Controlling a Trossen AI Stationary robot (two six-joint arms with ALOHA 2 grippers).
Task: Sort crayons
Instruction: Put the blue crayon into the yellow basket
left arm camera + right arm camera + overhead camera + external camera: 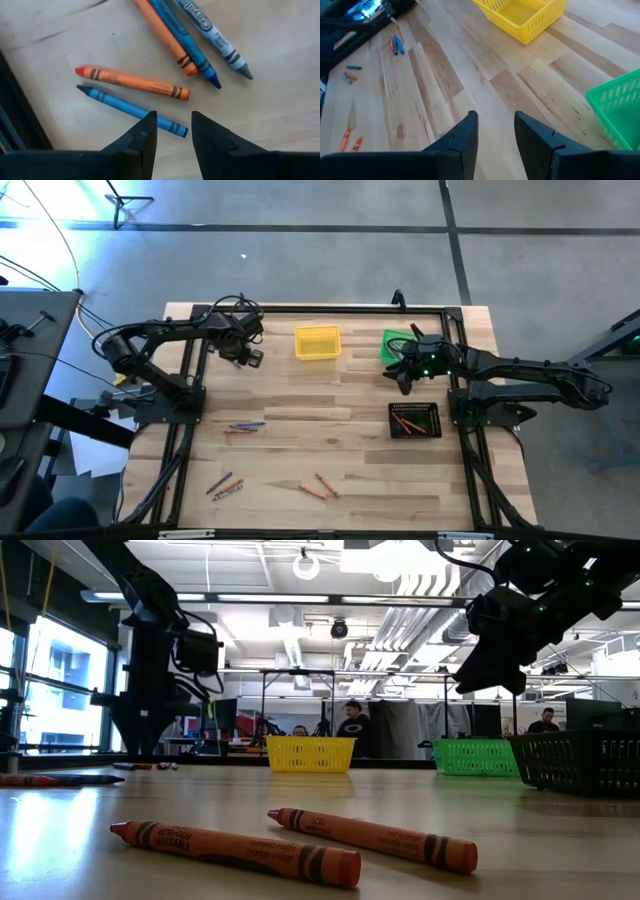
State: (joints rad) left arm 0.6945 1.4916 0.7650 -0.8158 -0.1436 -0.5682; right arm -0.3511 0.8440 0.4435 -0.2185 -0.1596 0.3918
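Crayons lie in loose groups on the wooden table: blue-grey and orange ones [245,426], a mixed group [225,485] and two orange ones [318,487] near the front edge. My left gripper [247,352] hangs open, low over the far left. Its wrist view shows an orange crayon [135,82], a blue one [130,107] and three more [190,35] flat on the wood beyond its fingers [172,130]. My right gripper [404,376] is open and empty, raised between the green bin [398,346] and the black bin [392,420]; it also shows in its wrist view [495,127].
A yellow bin [317,342] stands at the far middle, the green bin to its right. The black bin, at the right, holds some orange crayons. Two orange crayons [235,850] lie close to the low camera. People show in the room behind.
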